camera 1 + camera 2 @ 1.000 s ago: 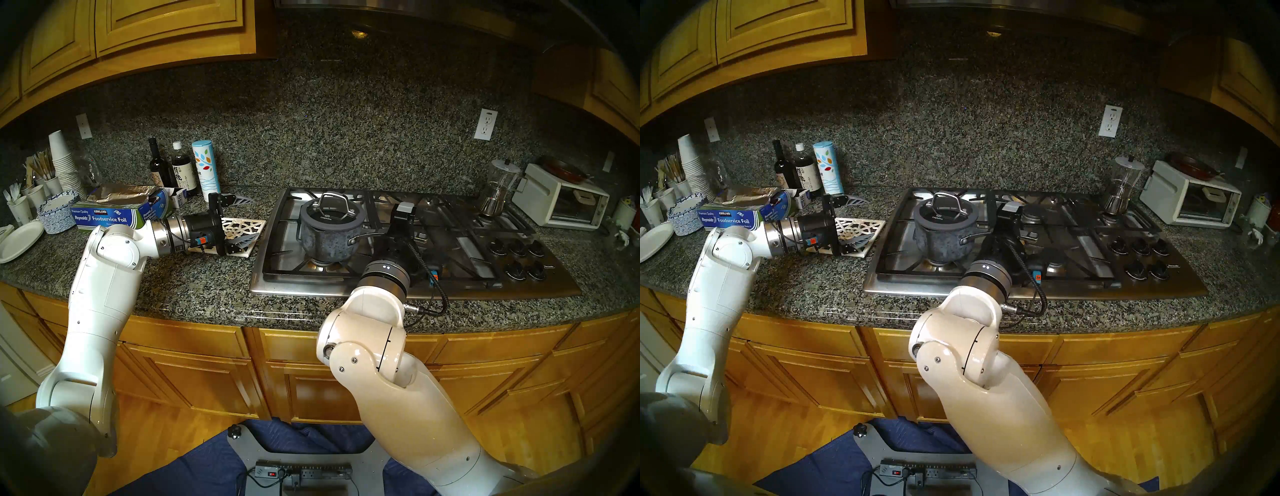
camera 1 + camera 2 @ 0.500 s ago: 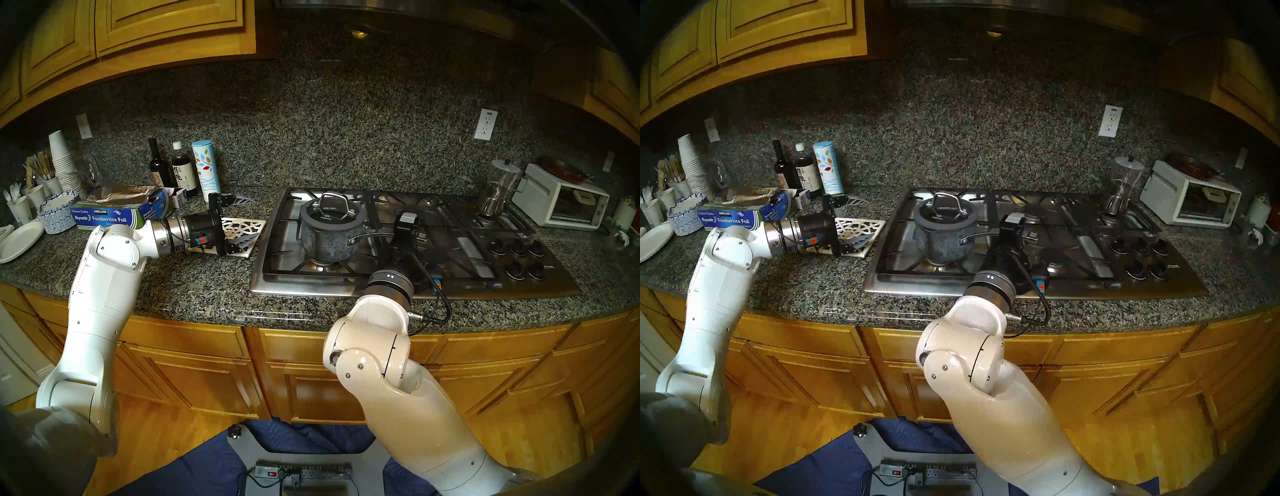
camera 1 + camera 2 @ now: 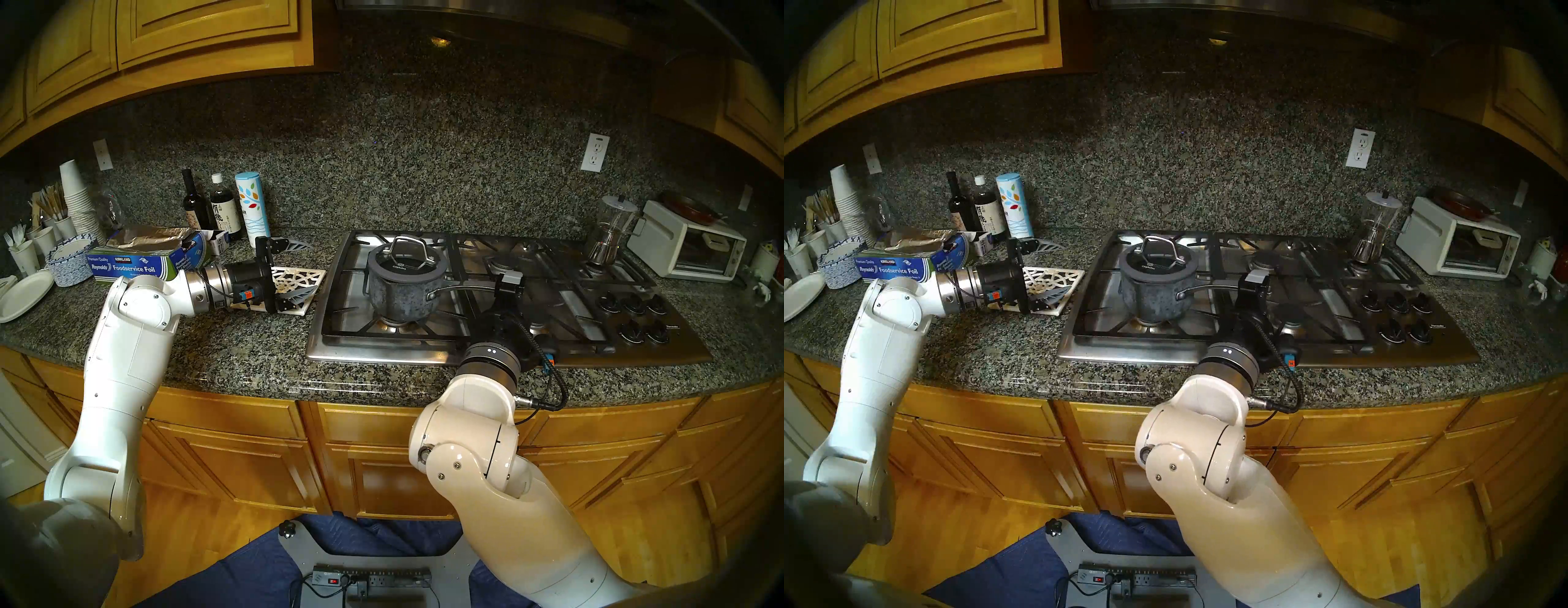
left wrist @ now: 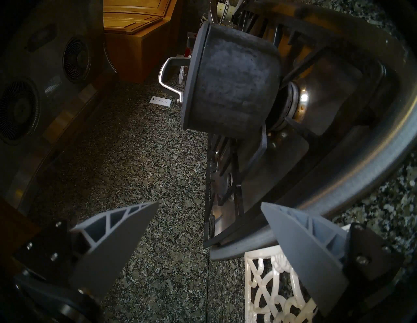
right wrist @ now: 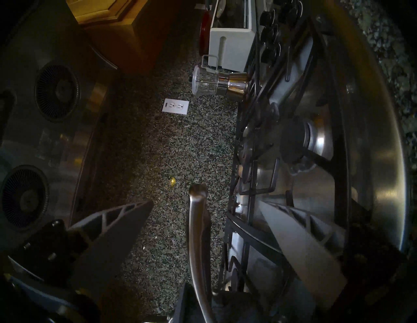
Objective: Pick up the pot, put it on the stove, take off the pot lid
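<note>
Head stereo left: the pot [image 3: 401, 293] is seen standing on the stove [image 3: 594, 352], the pot lid [image 3: 406, 264] seated on it. The long handle is pointed toward the right gripper [image 5: 203, 216], whose jaws are spread with the handle between them, ungrasped. The left gripper [image 4: 209, 214], spread and empty, is held beside the stove's left edge, so the lid's loop may be reached from either side.
</note>
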`<action>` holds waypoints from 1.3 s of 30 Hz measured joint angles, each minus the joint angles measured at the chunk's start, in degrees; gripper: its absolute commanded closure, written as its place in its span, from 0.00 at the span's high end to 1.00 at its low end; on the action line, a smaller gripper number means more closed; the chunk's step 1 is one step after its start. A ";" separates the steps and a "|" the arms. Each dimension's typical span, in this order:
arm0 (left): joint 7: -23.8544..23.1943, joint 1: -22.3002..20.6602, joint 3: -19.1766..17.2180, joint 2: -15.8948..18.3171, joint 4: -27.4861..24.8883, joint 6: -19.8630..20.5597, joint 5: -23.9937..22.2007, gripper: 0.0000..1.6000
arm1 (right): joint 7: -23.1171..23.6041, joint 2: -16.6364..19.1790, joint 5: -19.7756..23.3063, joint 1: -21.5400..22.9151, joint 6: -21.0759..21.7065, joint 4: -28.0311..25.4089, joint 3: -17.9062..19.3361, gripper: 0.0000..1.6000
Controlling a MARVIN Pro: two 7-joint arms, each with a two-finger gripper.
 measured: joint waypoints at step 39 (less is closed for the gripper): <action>0.00 -0.02 -0.01 -0.01 0.00 0.00 -0.01 1.00 | 0.00 -0.78 -8.22 -7.58 0.00 -8.67 7.84 1.00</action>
